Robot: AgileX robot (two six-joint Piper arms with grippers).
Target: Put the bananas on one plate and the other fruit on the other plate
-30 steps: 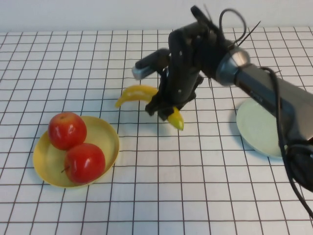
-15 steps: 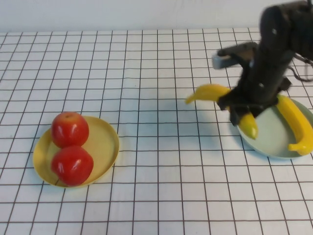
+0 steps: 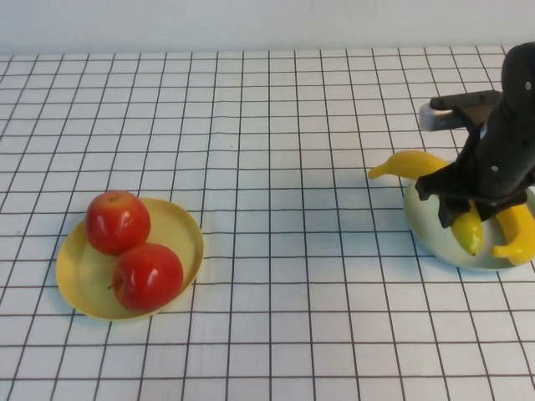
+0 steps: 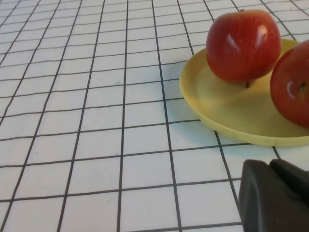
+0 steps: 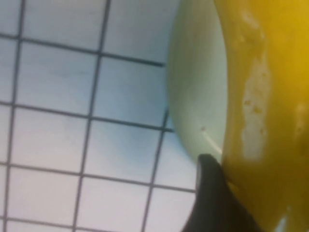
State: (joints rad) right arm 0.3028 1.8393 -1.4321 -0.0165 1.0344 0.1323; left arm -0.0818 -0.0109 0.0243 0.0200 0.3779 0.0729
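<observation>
Apples (image 3: 132, 248) sit together at the lower left of the high frame, two red ones touching each other on my yellow plate (image 3: 185, 236), one toward the back rim and one toward the front. My left gripper (image 4: 275, 195) shows only as a dark block at the lower right corner of its wrist picture, low over the white gridded table (image 3: 284, 125) and just beside that yellow plate; I cannot tell how its jaws stand. The middle of the table is bare grid. At the right edge of the high frame my right gripper (image 3: 468, 205) hangs over the blue-green plate (image 3: 430, 236), jaws pinching a banana (image 3: 418, 164) whose curved body arches up past the plate's left rim while its lower tip points down over the plate near the front edge. My right wrist picture shows that yellow skin close up against a dark fingertip (image 5: 215, 203), with the plate's pale rim just behind it. A second banana (image 3: 520, 234) lies in the plate on the far right, partly hidden by my arm.
</observation>
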